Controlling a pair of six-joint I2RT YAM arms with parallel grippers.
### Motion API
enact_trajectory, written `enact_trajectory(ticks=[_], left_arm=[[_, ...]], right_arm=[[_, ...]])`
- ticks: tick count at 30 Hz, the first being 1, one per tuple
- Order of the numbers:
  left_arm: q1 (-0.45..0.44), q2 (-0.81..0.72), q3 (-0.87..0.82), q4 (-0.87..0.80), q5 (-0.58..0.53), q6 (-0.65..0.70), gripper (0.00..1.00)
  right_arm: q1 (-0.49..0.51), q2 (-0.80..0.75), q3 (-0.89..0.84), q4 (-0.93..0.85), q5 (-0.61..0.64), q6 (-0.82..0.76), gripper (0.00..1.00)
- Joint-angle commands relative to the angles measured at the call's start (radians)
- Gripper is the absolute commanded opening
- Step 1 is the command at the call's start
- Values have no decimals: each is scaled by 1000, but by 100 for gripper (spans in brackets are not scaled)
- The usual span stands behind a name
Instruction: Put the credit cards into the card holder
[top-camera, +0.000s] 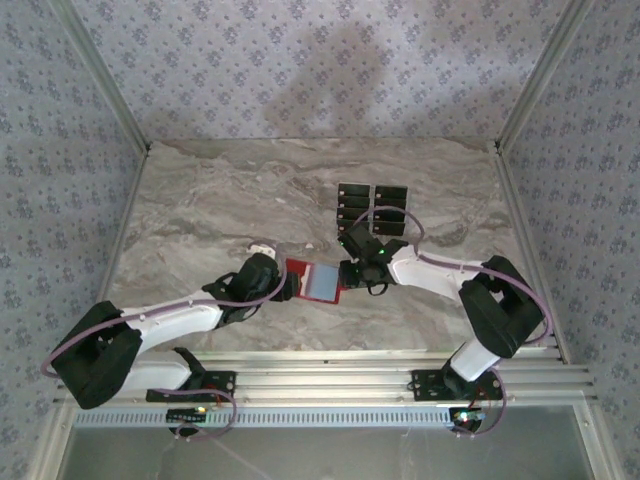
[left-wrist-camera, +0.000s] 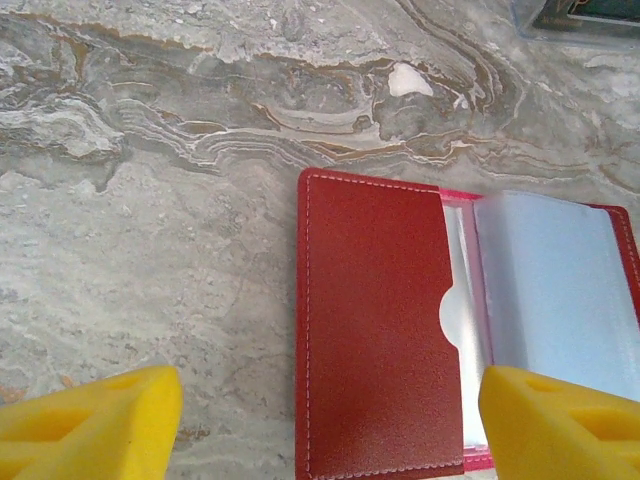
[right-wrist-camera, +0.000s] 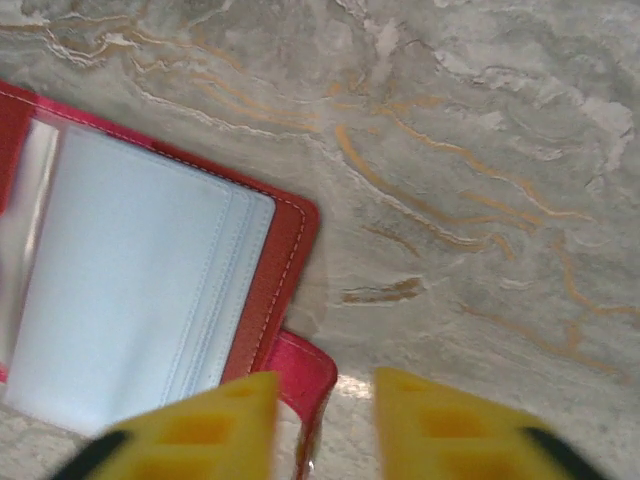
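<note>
The red card holder (top-camera: 318, 281) lies open on the marble table, its pale grey-blue pockets (right-wrist-camera: 130, 290) facing up. My left gripper (top-camera: 288, 282) is open at its left end, and its yellow fingers (left-wrist-camera: 90, 420) straddle the red flap (left-wrist-camera: 375, 320) without closing on it. My right gripper (top-camera: 348, 275) is open at the holder's right end. The small clasp tab (right-wrist-camera: 305, 375) lies between its fingertips (right-wrist-camera: 470, 430), close to the left one. The black credit cards (top-camera: 372, 208) lie in two short columns just behind the right gripper.
The marble table (top-camera: 200, 200) is boxed in by patterned walls with metal corner posts (top-camera: 100, 80). An aluminium rail (top-camera: 330, 375) carrying both arm bases runs along the near edge. A card corner (left-wrist-camera: 590, 12) shows at the top right of the left wrist view.
</note>
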Motion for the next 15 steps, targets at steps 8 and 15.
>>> enact_trajectory(ticks=[8, 15], left_arm=[[-28, 22, 46, -16, -4, -11, 78], [-39, 45, 56, -17, -27, 6, 78]], right_arm=[[30, -137, 69, -47, -8, 76, 53], [49, -19, 138, 17, -76, 134, 59]])
